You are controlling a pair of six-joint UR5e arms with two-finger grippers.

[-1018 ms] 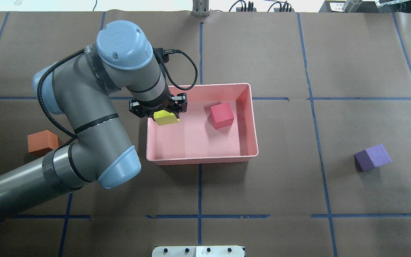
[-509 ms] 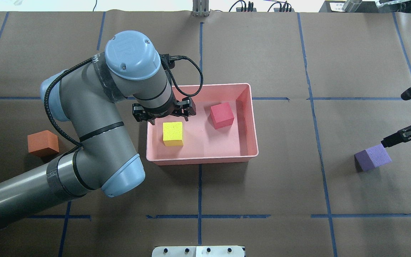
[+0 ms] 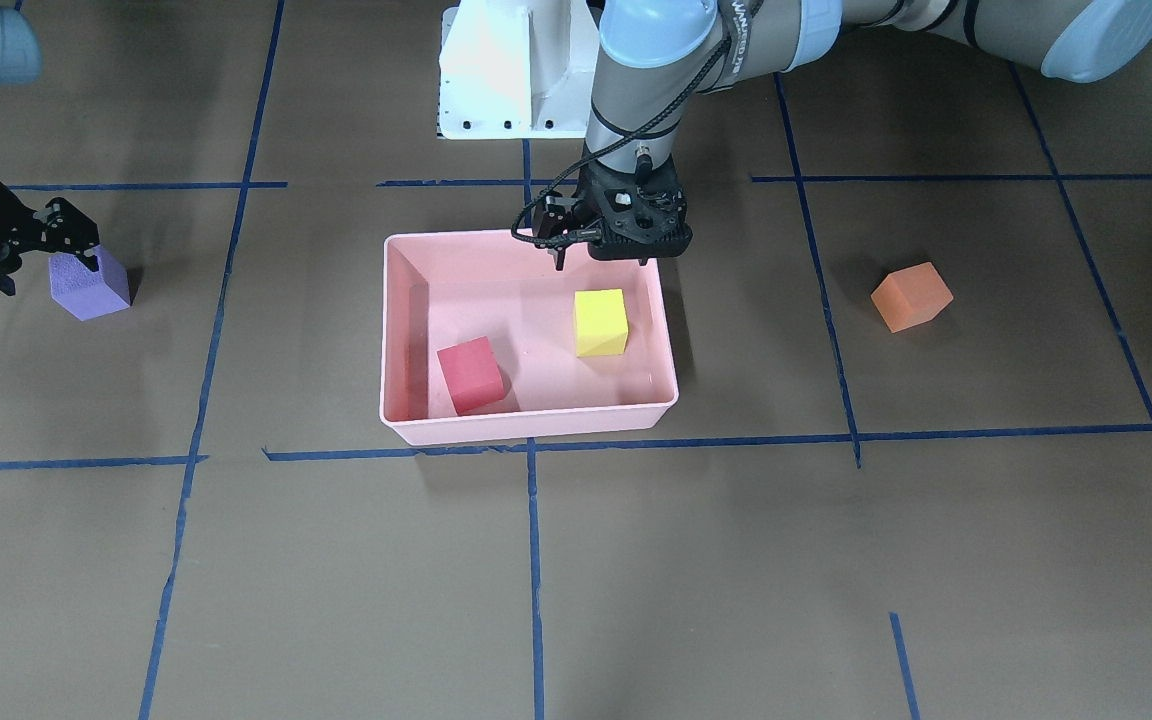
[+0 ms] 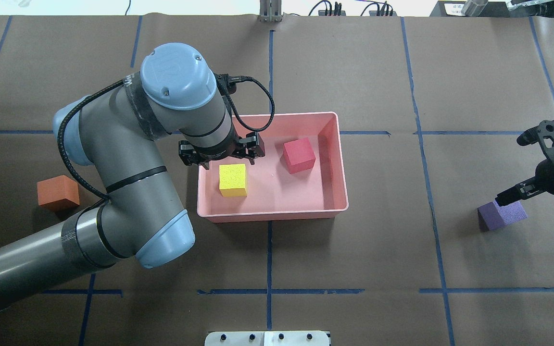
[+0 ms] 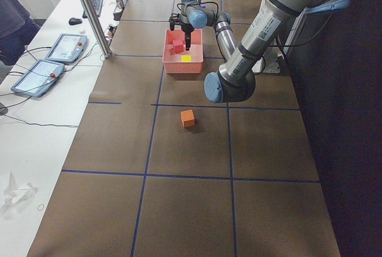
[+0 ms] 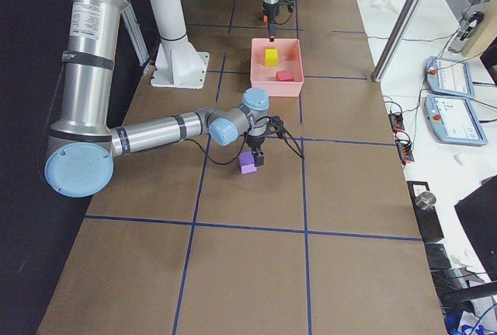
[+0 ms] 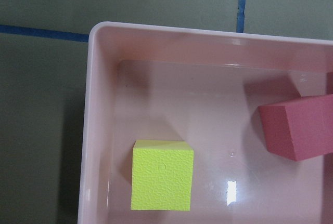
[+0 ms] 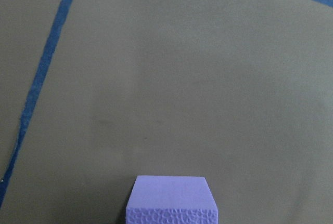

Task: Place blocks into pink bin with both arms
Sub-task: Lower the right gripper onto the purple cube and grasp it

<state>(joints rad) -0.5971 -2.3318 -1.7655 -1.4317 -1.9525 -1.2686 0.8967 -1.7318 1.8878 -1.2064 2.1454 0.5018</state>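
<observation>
Overhead exterior tells me what I need: the yellow-green block (image 4: 233, 179) now lies flat on the floor of the pink bin (image 4: 272, 214), toward its 9 o'clock wall. A second ago it hung in the left gripper (image 4: 221, 156). Those fingers now stand spread and empty just above it, at the block's 12 o'clock, so I judge that drop done.

The right gripper (image 4: 510, 196) has come in from the 3 o'clock edge and hovers over the purple block (image 4: 502, 215). Its fingers are apart and not yet clamped on anything (the right wrist camera shows only the block's top at the bottom of its frame, no fingers).

My count:
- Four blocks in all.
- Two are in the bin: the yellow-green one and the red-pink block (image 4: 299, 155), which sits toward the bin's 2 o'clock corner.
- Two are out on the table (image 4: 354, 264): the orange block (image 4: 57, 192), well apart at the bin's 9 o'clock, and the purple one, well apart at 4 o'clock.
- One bin, two arms.

By my reckoning the task is half done, with purple next.
</observation>
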